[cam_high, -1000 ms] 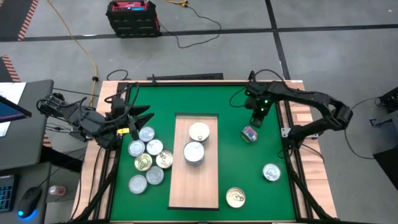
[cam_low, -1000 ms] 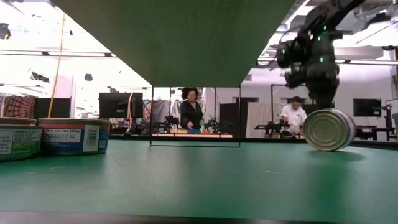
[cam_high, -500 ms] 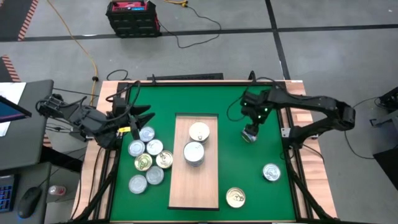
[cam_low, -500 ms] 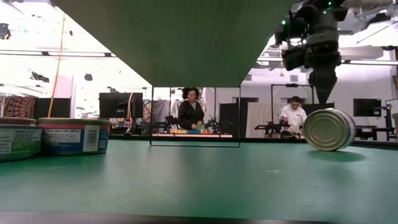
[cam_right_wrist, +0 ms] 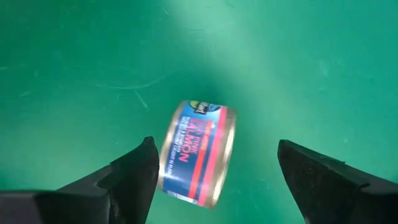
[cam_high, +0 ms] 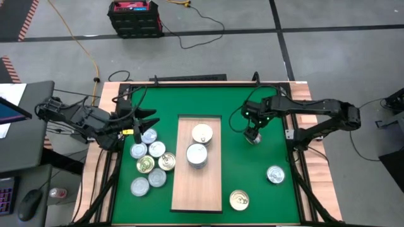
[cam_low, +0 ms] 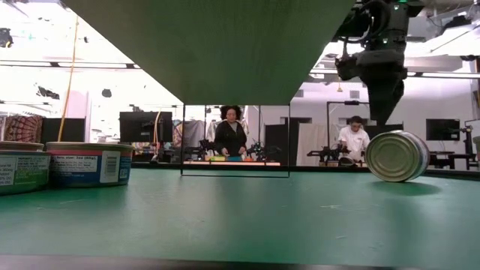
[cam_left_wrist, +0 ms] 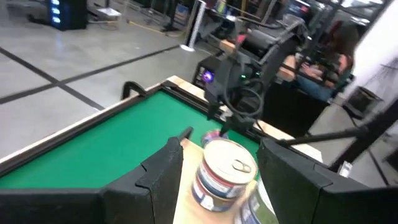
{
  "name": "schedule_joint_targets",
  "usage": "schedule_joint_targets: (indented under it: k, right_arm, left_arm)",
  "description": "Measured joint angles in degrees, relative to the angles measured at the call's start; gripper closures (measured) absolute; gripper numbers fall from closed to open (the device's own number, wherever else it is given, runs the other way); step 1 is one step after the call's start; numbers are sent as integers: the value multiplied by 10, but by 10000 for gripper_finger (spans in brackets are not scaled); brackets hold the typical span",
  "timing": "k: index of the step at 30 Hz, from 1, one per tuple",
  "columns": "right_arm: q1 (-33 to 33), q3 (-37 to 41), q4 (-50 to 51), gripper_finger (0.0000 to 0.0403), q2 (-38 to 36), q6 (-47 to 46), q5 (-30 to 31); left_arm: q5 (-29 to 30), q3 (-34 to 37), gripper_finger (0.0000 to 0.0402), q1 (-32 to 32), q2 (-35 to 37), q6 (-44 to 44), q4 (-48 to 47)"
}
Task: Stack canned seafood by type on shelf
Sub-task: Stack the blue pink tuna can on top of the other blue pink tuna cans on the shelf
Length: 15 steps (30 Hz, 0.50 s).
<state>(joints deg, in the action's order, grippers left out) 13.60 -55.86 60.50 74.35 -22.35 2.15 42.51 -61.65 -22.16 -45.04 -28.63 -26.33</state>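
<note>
The pale wooden shelf (cam_high: 196, 189) lies mid-table with two stacks of cans (cam_high: 202, 133) (cam_high: 197, 154) standing on it. Several cans (cam_high: 151, 162) stand clustered on the green mat to its left. One blue-and-red can (cam_right_wrist: 198, 154) (cam_low: 396, 156) lies on its side right of the shelf. My right gripper (cam_right_wrist: 216, 149) (cam_high: 255, 129) hangs open above it, pointing down, one finger to each side and clear of it. My left gripper (cam_left_wrist: 221, 165) (cam_high: 144, 118) waits open at the mat's left edge, beside the cluster, with nothing between its fingers.
Two more cans stand on the mat at the right: a silver one (cam_high: 275, 174) and a gold-topped one (cam_high: 238, 200) near the front edge. A raised black rim (cam_high: 302, 120) frames the mat. People sit (cam_low: 229, 135) in the room beyond the table.
My right gripper has swung toward the table's left and a little nearer, from beside the fallen can to right above it. The can has stayed where it lay.
</note>
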Motion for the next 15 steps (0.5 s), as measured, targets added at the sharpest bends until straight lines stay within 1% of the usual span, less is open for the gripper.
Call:
schedule_joint_targets:
  k: [2, 6, 11, 15]
  right_arm:
    - [-1, 14, -9, 57, 0, -11, -1]
    - [-7, 59, -38, 57, 0, -27, -25]
    - [-26, 96, -69, 59, -1, -35, -25]
    - [-27, 122, -98, 78, -1, -20, -33]
  left_arm:
    - [-6, 0, 203, 0, 2, 3, 0]
    - [-18, 0, 203, 0, 12, 3, -1]
    - [-26, 0, 203, 0, 27, 3, -3]
    - [-27, 0, 203, 0, 35, 11, -4]
